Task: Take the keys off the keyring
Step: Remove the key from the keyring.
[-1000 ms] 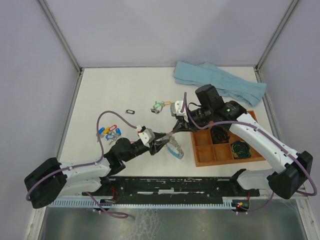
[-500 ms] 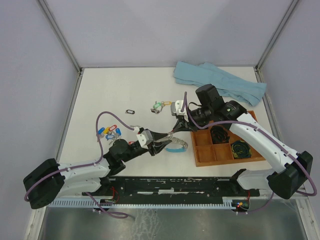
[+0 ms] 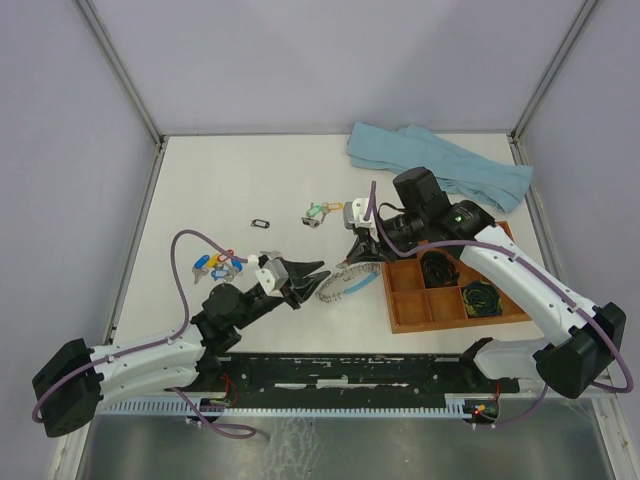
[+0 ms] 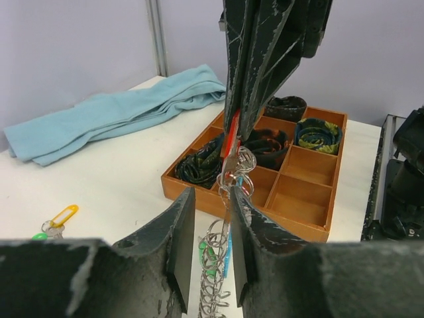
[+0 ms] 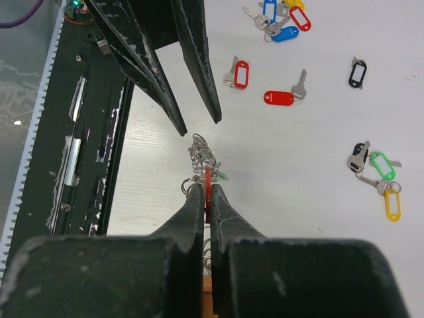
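Right wrist view: my right hand (image 5: 207,193) pinches the red plastic key tag (image 5: 207,176) on the silvery-grey metal keyring (image 5: 201,154); left hand (image 5: 197,124) half-open beside it. Closing crooked might tear my pinch loose.

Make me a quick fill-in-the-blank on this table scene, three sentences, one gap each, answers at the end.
1. The right gripper is shut on a ___ tag attached to the keyring.
2. The left gripper is ___, its fingertips just short of the dangling keyring.
3. The cloth at the table's far edge is light ___.
Missing words: red; open; blue.
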`<state>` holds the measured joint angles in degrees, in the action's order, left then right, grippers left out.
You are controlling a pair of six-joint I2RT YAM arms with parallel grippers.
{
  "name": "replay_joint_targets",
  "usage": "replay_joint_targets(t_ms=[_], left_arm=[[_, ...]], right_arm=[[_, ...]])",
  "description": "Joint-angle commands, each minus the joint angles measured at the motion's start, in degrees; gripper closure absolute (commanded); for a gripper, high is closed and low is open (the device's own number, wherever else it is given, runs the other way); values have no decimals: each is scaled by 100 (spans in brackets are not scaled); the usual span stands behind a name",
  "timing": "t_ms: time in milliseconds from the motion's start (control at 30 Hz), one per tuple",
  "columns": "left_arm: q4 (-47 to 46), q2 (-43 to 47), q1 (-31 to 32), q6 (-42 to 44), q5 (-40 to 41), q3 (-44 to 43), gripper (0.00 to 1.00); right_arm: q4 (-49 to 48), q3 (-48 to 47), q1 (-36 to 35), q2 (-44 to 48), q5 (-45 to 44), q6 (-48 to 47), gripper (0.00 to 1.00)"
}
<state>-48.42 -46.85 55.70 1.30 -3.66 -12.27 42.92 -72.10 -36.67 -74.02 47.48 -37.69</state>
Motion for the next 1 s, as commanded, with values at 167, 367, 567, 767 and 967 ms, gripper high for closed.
replay_joint_targets(t_ms=[167, 367, 567, 767, 967], left_arm=[[-93, -463, 17, -162, -178, -133, 68], [-239, -832, 16, -200, -170, -230, 67], [-238, -971, 18, -116, -5, -330, 66], [-285, -1194, 17, -61, -31, -502, 66], [-332, -1360, 14, -85, -165, -617, 66]], right_arm=[[-317, -252, 44, 63, 318, 103, 99], [-311, -251, 50, 45, 362, 114, 99], [-310, -247, 51, 28, 410, 122, 99], [-319, -245, 53, 27, 419, 142, 99], [-325, -247, 50, 38, 414, 150, 99]])
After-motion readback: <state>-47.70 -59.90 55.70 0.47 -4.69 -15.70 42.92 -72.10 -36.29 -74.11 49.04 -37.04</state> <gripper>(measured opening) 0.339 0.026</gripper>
